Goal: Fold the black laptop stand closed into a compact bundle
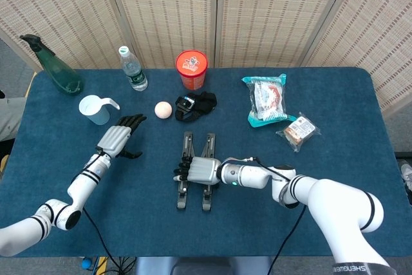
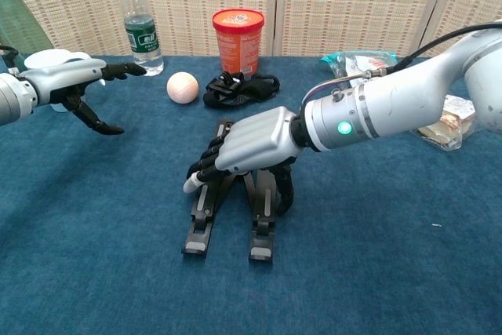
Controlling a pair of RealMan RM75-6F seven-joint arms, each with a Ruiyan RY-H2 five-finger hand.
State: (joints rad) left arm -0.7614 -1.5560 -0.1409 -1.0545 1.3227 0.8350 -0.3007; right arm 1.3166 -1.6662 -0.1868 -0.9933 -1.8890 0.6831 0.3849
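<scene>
Chest view, frame centre: the right hand [image 2: 247,147] straddles the laptop stand [image 2: 235,209], thumb on one rail (apparently to squeeze), nothing clearly gripped.

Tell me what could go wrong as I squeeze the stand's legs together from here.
The right hand straddles the black laptop stand alone, and the left hand is well off to the side, so the stand may slide on the table rather than fold. Fingertips lie past the left leg and could get pinched or slip off.
</scene>
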